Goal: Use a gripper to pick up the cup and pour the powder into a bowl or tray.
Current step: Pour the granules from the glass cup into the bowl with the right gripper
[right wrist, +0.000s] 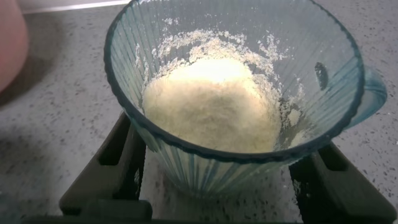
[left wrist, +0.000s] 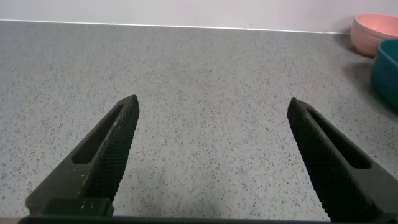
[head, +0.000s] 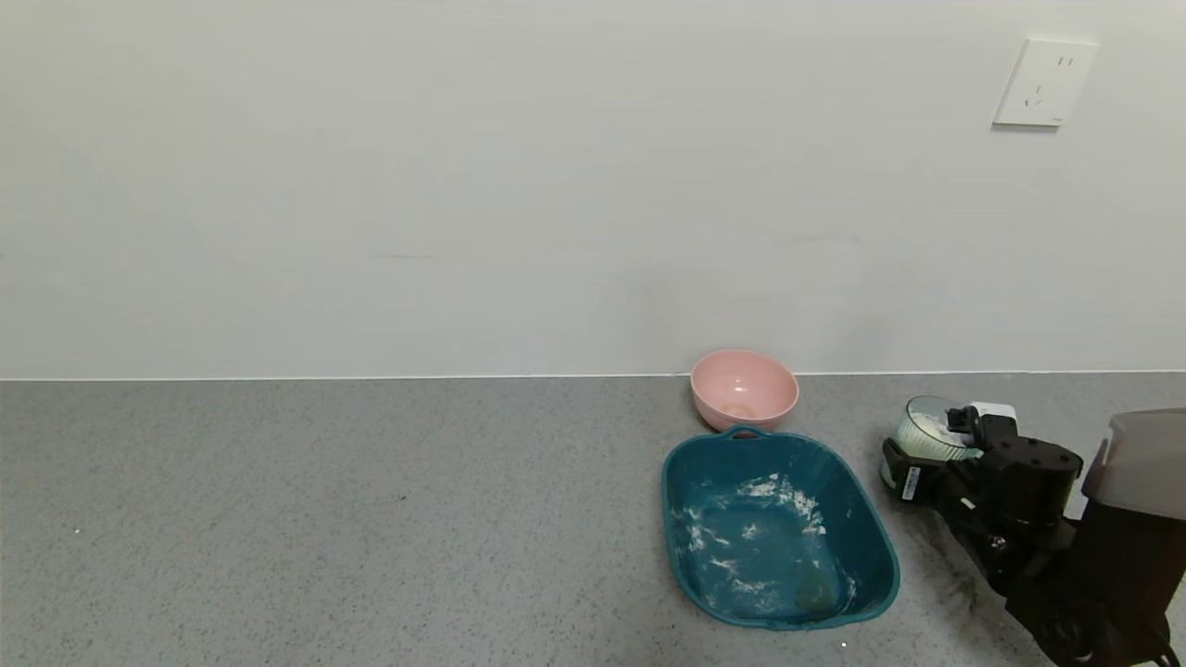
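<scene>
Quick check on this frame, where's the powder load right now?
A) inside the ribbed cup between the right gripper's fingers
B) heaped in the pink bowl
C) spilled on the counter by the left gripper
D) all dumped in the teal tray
A: the right wrist view shows a mound of powder inside the cup, held by the right gripper; the teal tray carries only smears.

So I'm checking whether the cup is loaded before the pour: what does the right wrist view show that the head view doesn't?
Only the right wrist view clearly shows the inside of the cup, with the powder heaped in it, and the fingers on both sides of its ribbed wall. Only the head view shows the wall socket and the whole tray, smeared white. Both show the cup in the right gripper, the counter and the pink bowl.
</scene>
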Controlling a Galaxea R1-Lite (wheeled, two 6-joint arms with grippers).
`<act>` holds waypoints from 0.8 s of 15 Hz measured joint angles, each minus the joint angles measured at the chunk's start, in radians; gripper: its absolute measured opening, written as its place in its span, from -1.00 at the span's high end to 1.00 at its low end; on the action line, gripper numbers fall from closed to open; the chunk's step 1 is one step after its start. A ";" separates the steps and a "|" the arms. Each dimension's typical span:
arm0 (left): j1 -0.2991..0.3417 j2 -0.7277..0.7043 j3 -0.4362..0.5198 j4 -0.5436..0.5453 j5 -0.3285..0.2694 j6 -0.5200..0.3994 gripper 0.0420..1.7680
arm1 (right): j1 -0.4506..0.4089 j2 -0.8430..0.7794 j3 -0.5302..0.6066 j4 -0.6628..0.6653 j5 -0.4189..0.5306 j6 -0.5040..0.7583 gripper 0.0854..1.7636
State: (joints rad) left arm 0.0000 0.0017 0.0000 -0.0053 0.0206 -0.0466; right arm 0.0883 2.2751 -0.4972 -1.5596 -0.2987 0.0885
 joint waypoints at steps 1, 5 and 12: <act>0.000 0.000 0.000 0.000 0.000 0.000 -0.94 | 0.000 -0.014 0.015 0.000 0.017 0.000 -0.50; 0.000 0.000 0.000 0.000 0.000 0.000 -0.94 | -0.003 -0.087 0.078 0.005 0.073 -0.017 -0.50; 0.000 0.000 0.000 0.000 0.000 0.000 -0.94 | -0.018 -0.242 0.169 0.048 0.139 -0.130 -0.50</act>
State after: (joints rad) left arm 0.0000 0.0017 0.0000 -0.0053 0.0206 -0.0470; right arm 0.0702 2.0334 -0.3279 -1.5115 -0.1596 -0.0417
